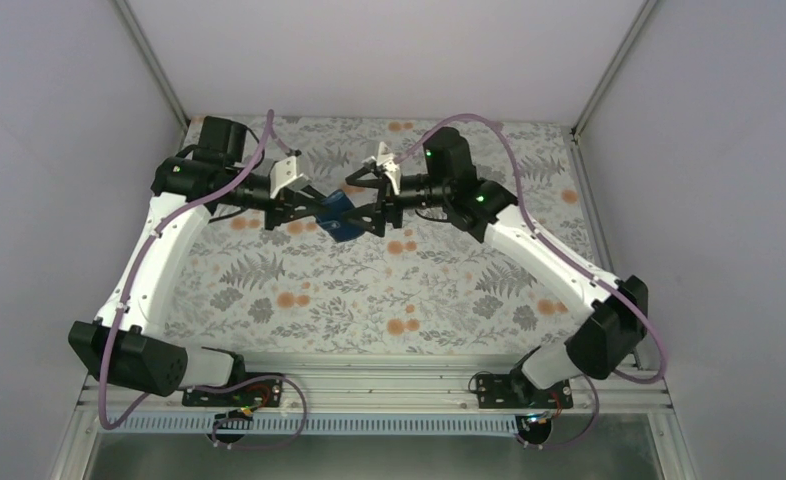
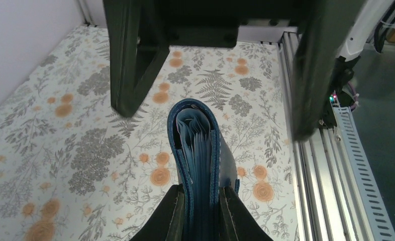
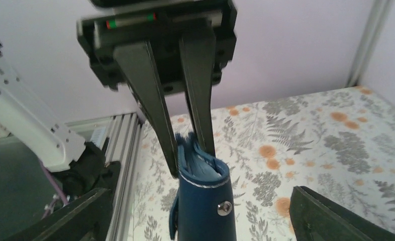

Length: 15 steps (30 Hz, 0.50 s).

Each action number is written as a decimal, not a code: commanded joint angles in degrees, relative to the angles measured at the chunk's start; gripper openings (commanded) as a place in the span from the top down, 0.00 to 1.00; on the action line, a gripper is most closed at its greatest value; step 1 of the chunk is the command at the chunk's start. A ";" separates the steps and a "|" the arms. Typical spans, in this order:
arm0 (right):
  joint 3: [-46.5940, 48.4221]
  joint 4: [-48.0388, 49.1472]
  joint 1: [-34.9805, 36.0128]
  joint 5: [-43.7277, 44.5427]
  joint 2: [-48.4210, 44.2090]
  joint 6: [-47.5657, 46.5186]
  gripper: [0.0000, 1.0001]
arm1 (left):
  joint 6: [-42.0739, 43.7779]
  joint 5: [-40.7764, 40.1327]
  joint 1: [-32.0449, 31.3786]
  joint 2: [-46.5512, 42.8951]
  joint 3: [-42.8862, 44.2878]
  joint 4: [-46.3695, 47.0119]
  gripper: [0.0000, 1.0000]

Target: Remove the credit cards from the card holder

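**Card holder held aloft, no card out yet**

Two robot arms meet over the far middle of the floral tablecloth [image 1: 419, 290]. The navy card holder [image 2: 198, 145] hangs between them, apparently clear of the cloth.

The left gripper [image 2: 201, 193] has its fingers pinched tight on one side of the holder. The right gripper [image 1: 364, 210] stands spread wide, one finger on either side of the holder, and has hold of nothing.

The holder's long axis runs across the line from one gripper to the other, slanting from back to front in the overhead view. Its rounded, folded side, with the metal snap [image 3: 224, 207], faces the right gripper. The opposite side sits in the left gripper's clamp. The edge showing the pale blue pockets [image 2: 198, 155] appears to face upward, toward both wrist cameras.

The job looks barely begun. The holder is lifted and steadied, but no credit card lies on the cloth or in either gripper. Among the packed pocket leaves, the cards themselves cannot be made out. By these views, every card remains to be drawn out.
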 commanded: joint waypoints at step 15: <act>-0.20 -4.58 -0.55 -8.64 5.40 -0.33 0.96 | 3.00 5.20 -0.52 -0.59 2.35 -1.20 0.98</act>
